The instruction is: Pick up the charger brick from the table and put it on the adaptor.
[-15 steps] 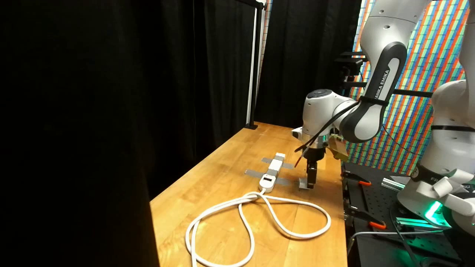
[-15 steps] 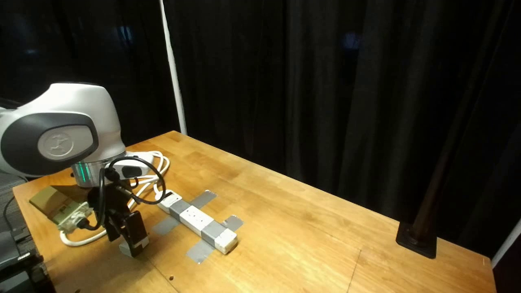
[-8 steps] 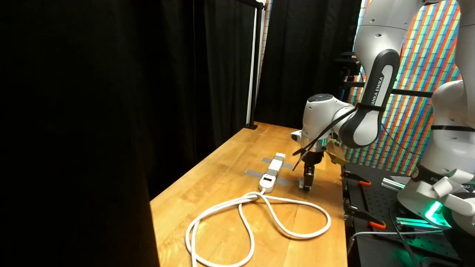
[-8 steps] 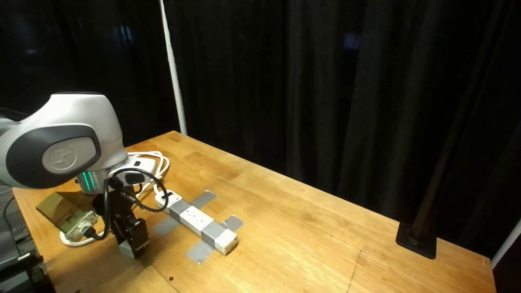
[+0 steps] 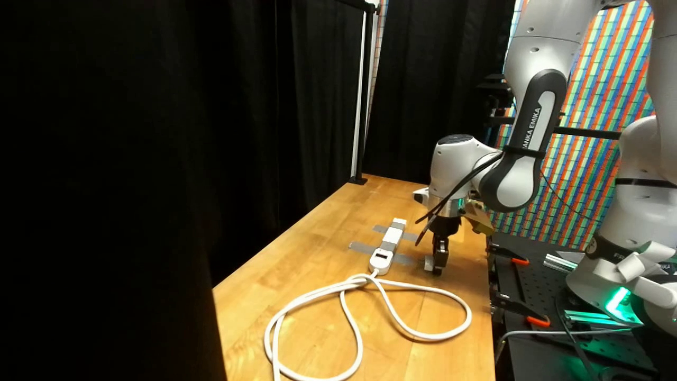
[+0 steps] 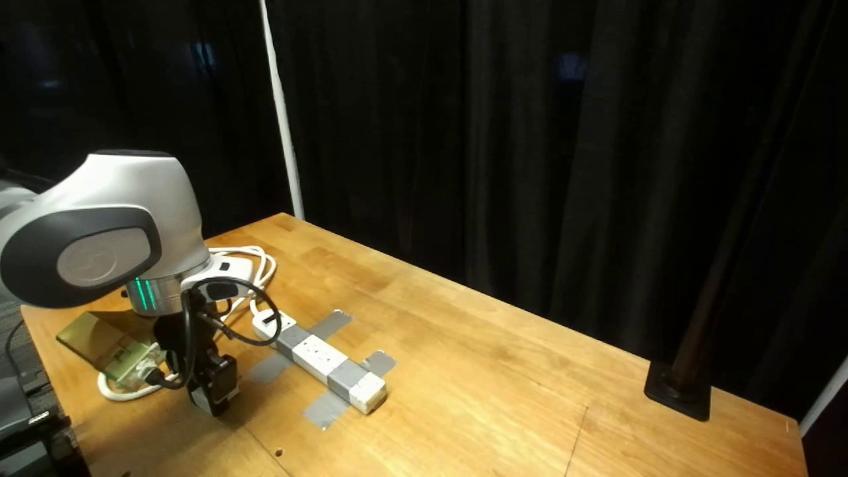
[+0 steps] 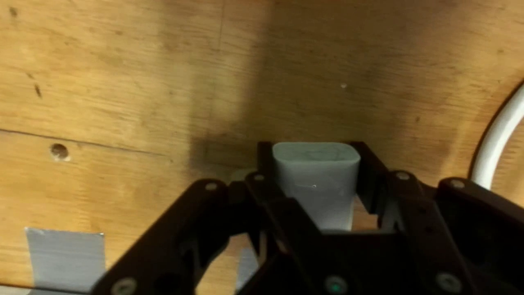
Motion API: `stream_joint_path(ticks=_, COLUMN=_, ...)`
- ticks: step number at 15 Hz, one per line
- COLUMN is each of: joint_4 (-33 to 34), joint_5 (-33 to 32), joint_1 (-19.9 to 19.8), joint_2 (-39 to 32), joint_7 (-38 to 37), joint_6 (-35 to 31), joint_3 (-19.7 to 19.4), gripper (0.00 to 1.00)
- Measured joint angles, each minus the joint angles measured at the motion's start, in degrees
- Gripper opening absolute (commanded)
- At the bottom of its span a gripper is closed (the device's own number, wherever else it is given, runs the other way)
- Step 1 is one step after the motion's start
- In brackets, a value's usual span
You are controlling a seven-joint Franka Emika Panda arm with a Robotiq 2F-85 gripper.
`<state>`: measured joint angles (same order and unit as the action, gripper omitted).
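Wrist view: brick point(image 7: 318, 184) snug w/in claw point(image 7: 315, 159)

Hand point(image 7: 314, 155): sank closer to the bench point(image 6: 503, 358).
Fingers point(image 7: 370, 176): drew in against the brick point(image 7: 317, 184).
Brick: shifted slightly.
Black cable point(image 6: 279, 321): its loop dropped lower.

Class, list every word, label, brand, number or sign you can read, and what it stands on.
"ANKA EMIKA": on the black-and-white robot arm link; its start is hidden.
"FR": on the black band of the white robot base; the rest is unclear.
Too blurred to read: round grey emblem on the arm's joint.
No readable lettering: small white plastic charger brick, long white plastic adaptor.
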<state>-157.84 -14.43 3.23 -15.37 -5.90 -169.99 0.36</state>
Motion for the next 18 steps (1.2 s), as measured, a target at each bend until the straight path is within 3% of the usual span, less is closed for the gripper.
stream_joint_path(ticks=2, joint_4=0.29, joint_5=6.51, joint_1=-5.09, joint_2=0.80, joint_7=8.76, joint_6=3.68, joint_3=7.02, gripper=0.23)
stream_joint_path(ticks=4, joint_4=1.18, joint_5=9.68, joint_1=-6.63, joint_2=3.15, joint_7=14.54, joint_6=12.45, joint_3=9.96, gripper=0.23)
stream_joint_path(ticks=7, joint_4=3.23, joint_5=7.94, joint_1=-4.91, joint_2=6.93, joint_7=15.79, joint_6=26.52, joint_3=8.59, gripper=0.23)
stream_joint_path(ticks=11, joint_4=9.31, joint_5=-0.64, joint_1=-2.10, joint_2=9.39, joint_7=8.45, joint_6=44.64, joint_3=5.29, gripper=0.23)
stream_joint_path(ticks=18, joint_4=28.53, joint_5=-10.82, joint_1=2.31, joint_2=7.06, joint_7=4.70, joint_6=74.76, joint_3=5.40, gripper=0.23)
